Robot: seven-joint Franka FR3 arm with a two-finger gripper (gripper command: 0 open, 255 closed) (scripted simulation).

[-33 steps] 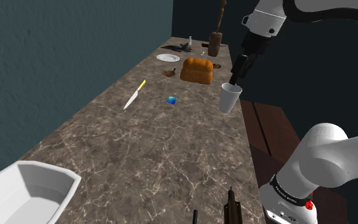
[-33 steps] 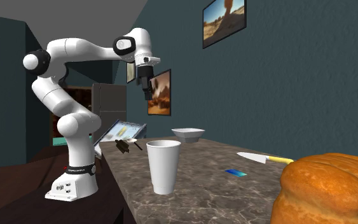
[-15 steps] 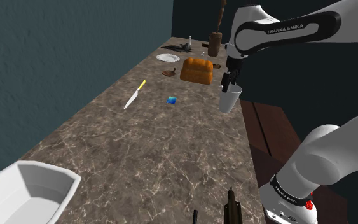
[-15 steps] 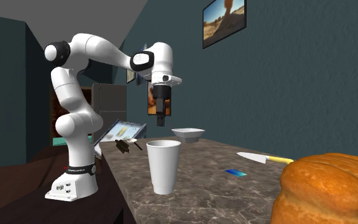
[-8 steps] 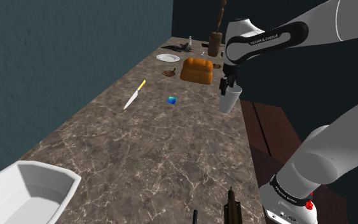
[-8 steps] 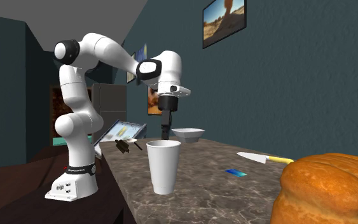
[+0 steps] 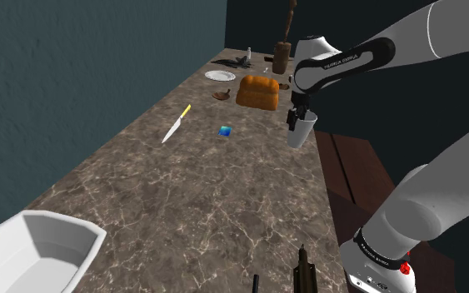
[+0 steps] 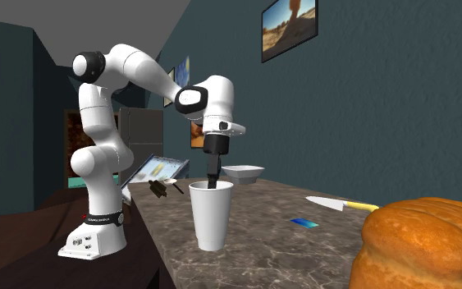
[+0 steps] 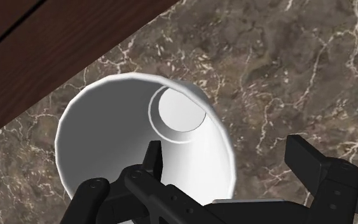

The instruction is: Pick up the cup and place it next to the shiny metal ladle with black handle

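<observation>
White cup [image 9: 101, 127] upright on the marble counter [image 9: 311, 57]; gripper [image 9: 231, 167] fingers apart, straddling the cup's wall, unclamped. Grasp, lift and placement remain.

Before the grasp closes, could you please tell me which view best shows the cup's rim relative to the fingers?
The wrist view: looking down into the white cup, the open gripper straddles its wall. The shoulder and second exterior views show the cup's upright side, gripper at its rim.

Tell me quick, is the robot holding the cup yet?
Gripper: open; fingers straddle the white cup's wall, one inside, one outside, not clasping it.
</observation>
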